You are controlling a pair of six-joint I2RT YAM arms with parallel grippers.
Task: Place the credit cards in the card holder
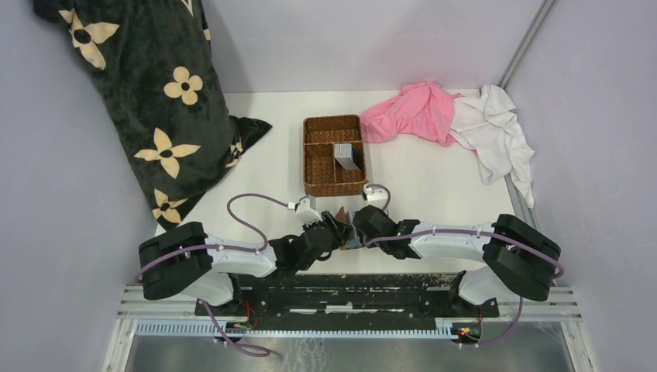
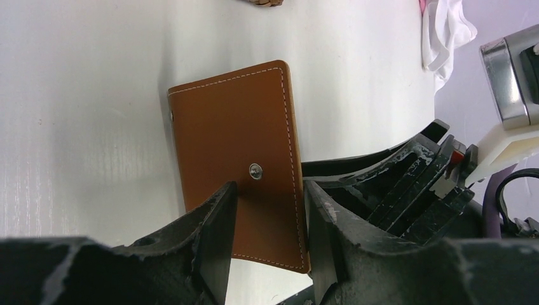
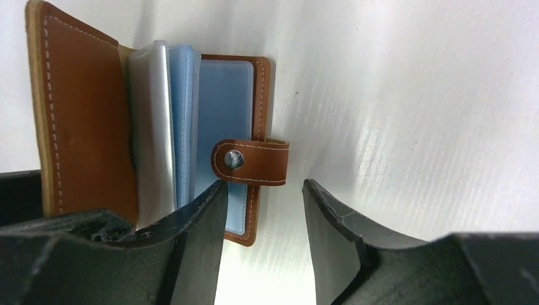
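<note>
So the wicker basket (image 1: pixel 335 188) sits about mid-table, and I'll use it as my reference for everything. It's split into compartments, and the credit cards (image 1: pixel 348 157) are a small grey stack leaning in one of the compartments on its right side.

The card holder (image 2: pixel 235 133) is on the white table (image 1: pixel 434 186) just on the near side of the basket, toward the arm bases, and both grippers are crowded around it. It's lying open. One brown leather cover is tilted up, and the other cover is down on the table with the snap tab (image 3: pixel 251 162) curling over its edge. Between the covers is a fan of plastic sleeves (image 3: pixel 184 121), one silvery and the rest bluish. I honestly can't tell if any sleeve has a card in it.

The left gripper (image 2: pixel 270 190) comes in from the basket's near-left. Its jaws are spread fairly wide over the outer face of the raised cover, right around the little metal snap stud (image 2: pixel 255 170). It isn't pinching the leather, and I can't see whether the tips actually touch it.

The right gripper (image 3: pixel 264 184) comes in from the near-right. Its jaws are also wide apart and it's holding nothing. One finger overlaps the edge of the sleeves, just beside the tab, and bare table shows in the gap.

Off to the right of the basket, toward the far side, there's a crumpled pink cloth (image 1: pixel 411 112) with a white cloth (image 1: pixel 500 132) right against it. To the basket's left, a black blanket with cream flowers (image 1: pixel 147 101) slumps against the wall.
</note>
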